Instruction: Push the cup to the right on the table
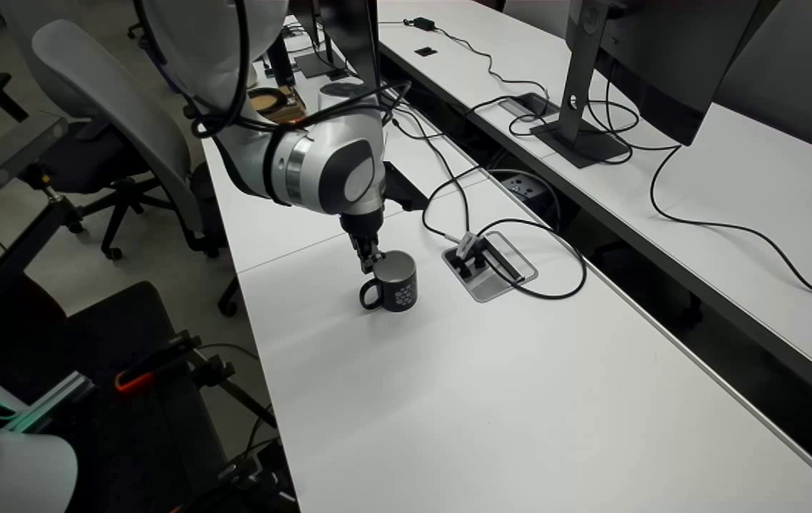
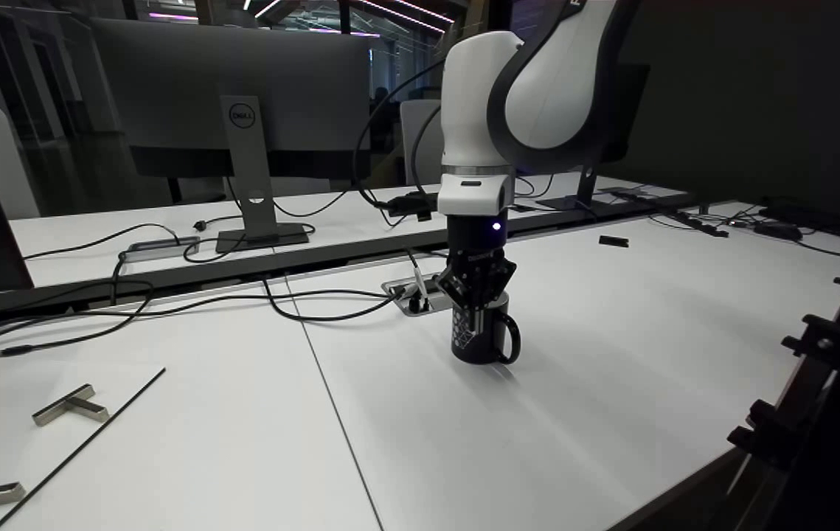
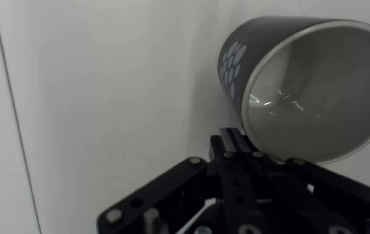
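The cup (image 1: 398, 291), a dark grey mug with a light inside and a pale dotted print, stands upright on the white table (image 1: 491, 406). It also shows in an exterior view (image 2: 490, 345), with its loop handle towards the table's near edge. My gripper (image 1: 370, 265) points down right beside the cup. In the wrist view the fingertips (image 3: 233, 139) are together with nothing between them. They sit against or very close to the outside of the cup (image 3: 256, 42) near its rim; exact contact cannot be told. The handle is hidden in the wrist view.
A socket panel (image 1: 489, 288) with plugs and looping black cables lies beside the cup. A gap separates the table from the neighbouring desk (image 1: 755, 221) with a monitor (image 2: 243, 96). Metal bars (image 2: 69, 405) lie on the table. A seam (image 2: 331, 398) crosses it.
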You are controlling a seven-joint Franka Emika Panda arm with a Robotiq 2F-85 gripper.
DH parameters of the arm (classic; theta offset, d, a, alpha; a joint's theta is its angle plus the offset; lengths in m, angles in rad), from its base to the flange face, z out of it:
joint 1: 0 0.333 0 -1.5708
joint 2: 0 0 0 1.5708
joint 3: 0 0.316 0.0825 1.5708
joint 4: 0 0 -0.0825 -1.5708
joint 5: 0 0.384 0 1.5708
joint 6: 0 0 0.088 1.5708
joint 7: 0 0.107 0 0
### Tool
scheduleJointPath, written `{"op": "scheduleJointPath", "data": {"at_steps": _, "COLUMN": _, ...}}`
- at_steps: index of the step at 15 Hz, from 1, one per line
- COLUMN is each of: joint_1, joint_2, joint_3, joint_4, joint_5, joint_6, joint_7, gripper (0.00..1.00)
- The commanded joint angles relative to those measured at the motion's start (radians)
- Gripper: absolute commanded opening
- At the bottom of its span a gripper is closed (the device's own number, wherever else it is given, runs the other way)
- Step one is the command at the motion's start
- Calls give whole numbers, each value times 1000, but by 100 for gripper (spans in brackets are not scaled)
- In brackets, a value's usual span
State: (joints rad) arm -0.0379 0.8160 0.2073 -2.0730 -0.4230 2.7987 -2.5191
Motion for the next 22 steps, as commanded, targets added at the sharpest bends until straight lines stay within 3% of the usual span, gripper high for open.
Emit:
{"op": "scheduleJointPath", "data": {"at_steps": 1, "joint_1": -9, "joint_2": -27, "joint_3": -6, "joint_4": -20, "joint_5": 18, "joint_6": -10, "joint_7": -29, "gripper": 0}}
{"op": "scheduleJointPath", "data": {"at_steps": 17, "joint_1": 26, "joint_2": -84, "joint_3": -63, "joint_4": -13, "joint_5": 6, "joint_6": -157, "joint_7": -6, "gripper": 0}}
{"op": "scheduleJointPath", "data": {"at_steps": 22, "joint_1": 22, "joint_2": -70, "joint_3": -5, "joint_4": 12, "joint_5": 2, "joint_6": -147, "joint_7": -114, "gripper": 0}}
